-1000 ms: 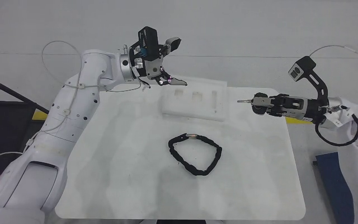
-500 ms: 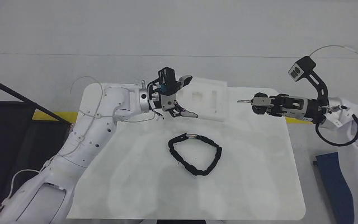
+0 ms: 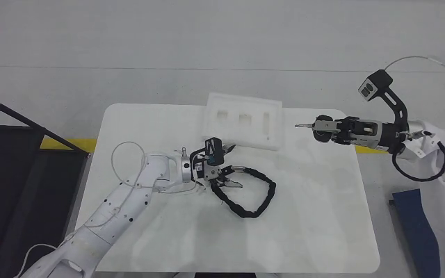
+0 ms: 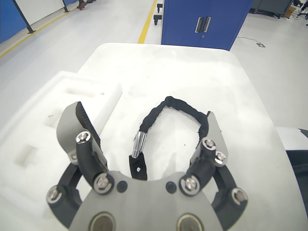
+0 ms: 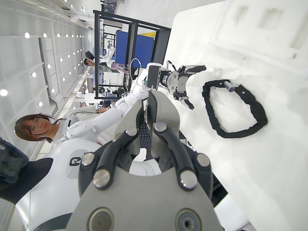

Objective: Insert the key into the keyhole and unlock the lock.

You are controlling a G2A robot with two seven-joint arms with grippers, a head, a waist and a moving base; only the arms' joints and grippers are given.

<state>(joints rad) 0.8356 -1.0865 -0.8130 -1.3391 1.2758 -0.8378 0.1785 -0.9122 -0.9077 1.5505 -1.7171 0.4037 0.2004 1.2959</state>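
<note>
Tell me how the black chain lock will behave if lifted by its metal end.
Likely floppy: the chain lock lies in a loose, uneven loop, so the rest should sag and trail. Its fabric sleeve probably grips well, while the shiny metal barrel may be slippery in the left gripper. Lying flat, it seems unlikely to roll.

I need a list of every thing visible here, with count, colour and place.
white round-cornered table: one, white, under everything.
white foam tray with rectangular recesses: one, white, table's far edge.
black fabric-covered chain lock with silver metal cylinder: one, black and silver, lying looped at the table's middle.
small metal key: one, silver, gripped above the table beside the tray.
blue metal cabinet: one, blue, floor beyond the table.
left hand: one, silver and black, open, at the lock's cylinder end.
right hand: one, silver and black, shut on the key.
</note>
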